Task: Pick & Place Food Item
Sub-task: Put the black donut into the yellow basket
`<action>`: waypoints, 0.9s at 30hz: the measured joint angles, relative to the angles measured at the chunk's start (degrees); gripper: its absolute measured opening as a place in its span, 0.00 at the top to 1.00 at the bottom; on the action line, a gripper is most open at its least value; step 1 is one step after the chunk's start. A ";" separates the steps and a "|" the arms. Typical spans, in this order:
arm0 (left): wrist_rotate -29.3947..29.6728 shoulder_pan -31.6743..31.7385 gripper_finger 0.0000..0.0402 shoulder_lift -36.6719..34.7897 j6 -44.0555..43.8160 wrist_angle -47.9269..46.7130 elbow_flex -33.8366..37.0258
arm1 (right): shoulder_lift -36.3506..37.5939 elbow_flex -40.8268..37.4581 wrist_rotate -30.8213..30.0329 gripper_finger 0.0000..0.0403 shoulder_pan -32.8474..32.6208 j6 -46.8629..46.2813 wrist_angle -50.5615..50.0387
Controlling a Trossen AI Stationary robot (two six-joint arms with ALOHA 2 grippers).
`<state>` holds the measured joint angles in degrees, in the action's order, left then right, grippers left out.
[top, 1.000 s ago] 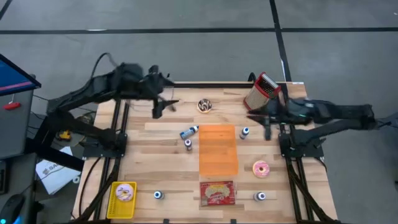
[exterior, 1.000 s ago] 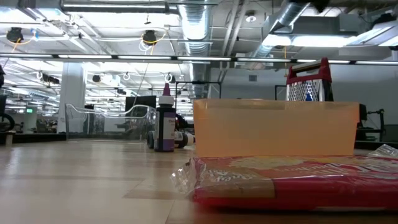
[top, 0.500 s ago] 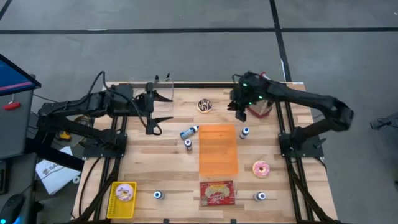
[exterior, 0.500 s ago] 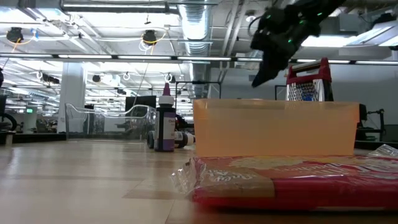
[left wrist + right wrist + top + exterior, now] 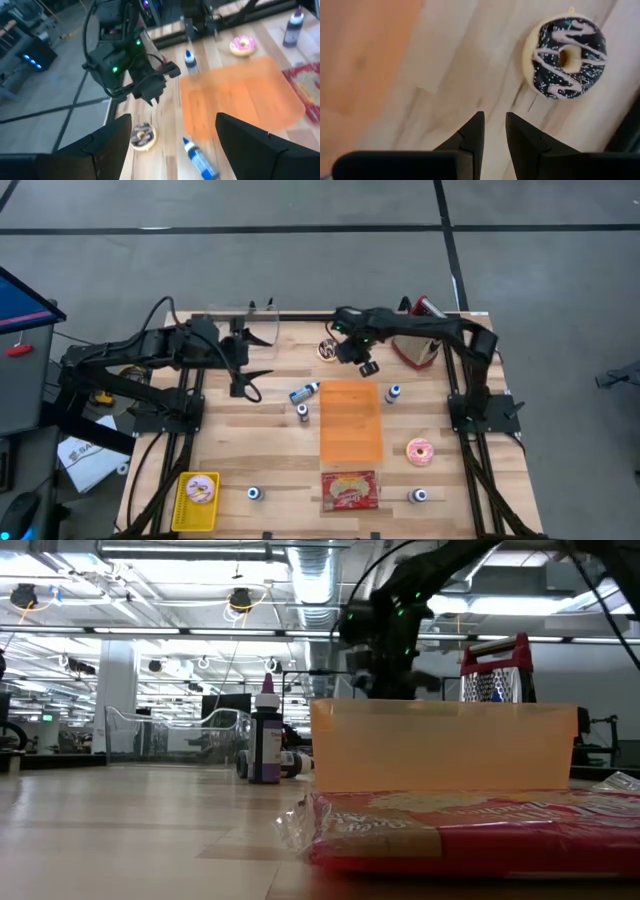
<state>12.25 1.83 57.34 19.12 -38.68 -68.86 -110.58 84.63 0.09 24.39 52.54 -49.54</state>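
The right end effector (image 5: 492,131), fingers nearly together and holding nothing, hovers beside the chocolate donut (image 5: 329,350) at the tabletop's (image 5: 250,450) far edge. The left end effector (image 5: 243,363) waits spread apart and empty. The donut looks light, soft and squashable, best pinched across its ring. Three donuts (image 5: 420,450) show, five small bottles (image 5: 304,392), one orange tray (image 5: 351,420).

Chocolate-glazed donut (image 5: 329,350) with pale drizzle, flat on the table's far edge.
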 joint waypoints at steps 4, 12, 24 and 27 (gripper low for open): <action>0.03 0.00 0.29 0.02 -0.04 -2.59 0.00 | -0.75 0.95 -1.54 0.82 0.19 4.08 2.27; 0.00 0.00 0.29 0.00 0.13 -2.94 0.00 | -0.27 0.89 -9.89 0.73 -0.43 16.58 8.22; -0.02 0.00 0.29 -1.24 -1.01 -5.33 0.00 | -0.32 0.80 -18.61 0.55 -2.42 20.66 19.51; -0.05 0.00 0.29 -2.05 -2.45 -7.11 0.00 | -0.32 0.80 -19.93 0.53 -2.11 16.97 19.40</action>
<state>12.20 1.83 55.29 16.67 -45.79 -68.86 -110.89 85.43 -19.84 22.29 69.50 -30.14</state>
